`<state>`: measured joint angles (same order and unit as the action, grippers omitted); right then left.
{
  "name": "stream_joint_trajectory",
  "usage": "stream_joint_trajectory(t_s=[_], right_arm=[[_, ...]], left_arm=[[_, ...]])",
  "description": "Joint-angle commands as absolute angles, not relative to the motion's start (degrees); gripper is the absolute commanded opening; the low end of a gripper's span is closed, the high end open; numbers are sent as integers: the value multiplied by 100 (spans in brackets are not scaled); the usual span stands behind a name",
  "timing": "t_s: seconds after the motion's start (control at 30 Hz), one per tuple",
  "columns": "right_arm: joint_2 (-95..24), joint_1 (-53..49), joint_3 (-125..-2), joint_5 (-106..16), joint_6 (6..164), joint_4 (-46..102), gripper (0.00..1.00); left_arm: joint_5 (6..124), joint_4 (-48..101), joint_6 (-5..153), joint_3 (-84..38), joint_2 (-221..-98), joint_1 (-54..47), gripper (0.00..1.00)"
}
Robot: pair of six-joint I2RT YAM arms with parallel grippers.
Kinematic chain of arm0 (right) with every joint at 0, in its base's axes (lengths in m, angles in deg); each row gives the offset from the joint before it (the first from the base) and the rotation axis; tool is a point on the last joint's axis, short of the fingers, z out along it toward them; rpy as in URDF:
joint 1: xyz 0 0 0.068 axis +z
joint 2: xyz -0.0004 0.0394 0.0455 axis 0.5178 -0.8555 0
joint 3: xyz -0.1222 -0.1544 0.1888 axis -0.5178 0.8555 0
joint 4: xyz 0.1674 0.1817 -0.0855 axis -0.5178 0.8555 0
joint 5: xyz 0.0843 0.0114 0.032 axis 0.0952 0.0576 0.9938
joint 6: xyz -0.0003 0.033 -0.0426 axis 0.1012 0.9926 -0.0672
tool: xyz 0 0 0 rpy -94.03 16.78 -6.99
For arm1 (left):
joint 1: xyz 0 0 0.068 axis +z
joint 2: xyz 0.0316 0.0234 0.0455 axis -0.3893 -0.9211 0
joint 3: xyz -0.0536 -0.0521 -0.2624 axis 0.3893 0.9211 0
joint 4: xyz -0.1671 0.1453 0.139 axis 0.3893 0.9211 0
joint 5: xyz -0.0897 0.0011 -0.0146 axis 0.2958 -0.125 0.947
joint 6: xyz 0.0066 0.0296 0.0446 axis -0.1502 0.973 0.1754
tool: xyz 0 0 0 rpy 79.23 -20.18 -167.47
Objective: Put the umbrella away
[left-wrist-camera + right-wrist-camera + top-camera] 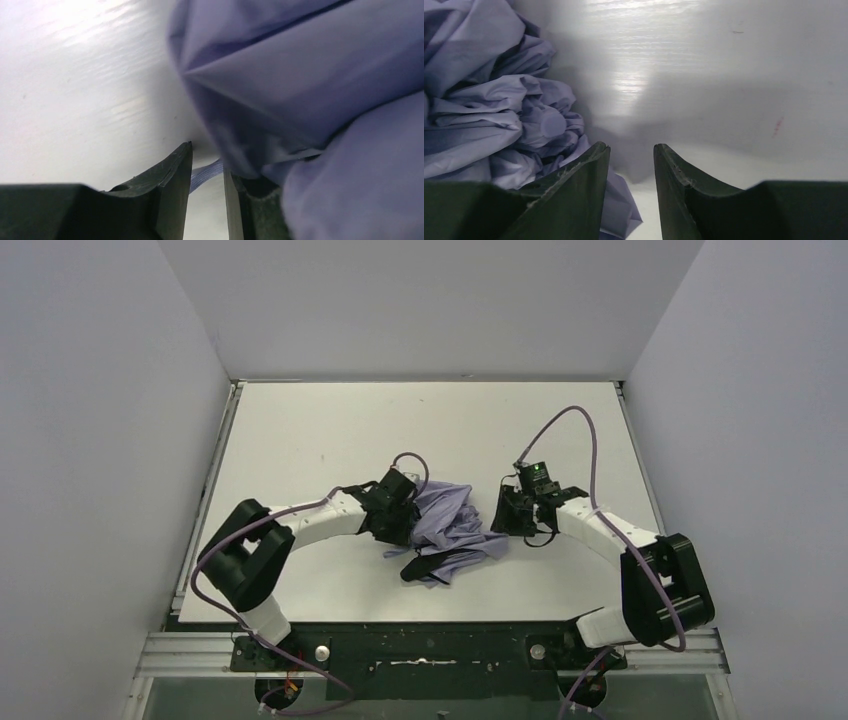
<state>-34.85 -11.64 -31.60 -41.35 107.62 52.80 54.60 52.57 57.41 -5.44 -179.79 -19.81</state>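
On the white tabletop, the lavender umbrella was seen crumpled near the middle. The right gripper was held spread, empty, just beside it; whether the narrowly parted left gripper pinched fabric could not be told.

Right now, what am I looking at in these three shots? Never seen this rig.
Two robot arms are bolted at the near edge of a white table. The wide picture is from a fixed camera above and behind them. The other two are from cameras on each wrist, looking out past that arm's own jaws. A pale lavender umbrella lies crumpled between the arms. The left gripper is against its fabric, jaws slightly apart, with a thin lavender strip running between them; nothing looks pinched. The right gripper sits beside the fabric, open and empty.
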Motion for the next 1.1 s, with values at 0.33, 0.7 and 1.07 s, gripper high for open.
stream_joint_trajectory(t_s=[0.33, 0.7, 1.07], right_arm=[[-3630, -1261, -3448, -3828, 10956, 4596, 45], [-1613, -1335, -3209, -5063, 10602, 6155, 61], [-21, -1314, -2366, -3717, 11007, 6145, 60]], left_arm=[[5735, 5414, 6253, -2150, -18598, -1739, 26], [5994, 5142, 6235, -95, -16289, -1747, 45], [4986, 4417, 6440, 443, -15818, -3439, 72]])
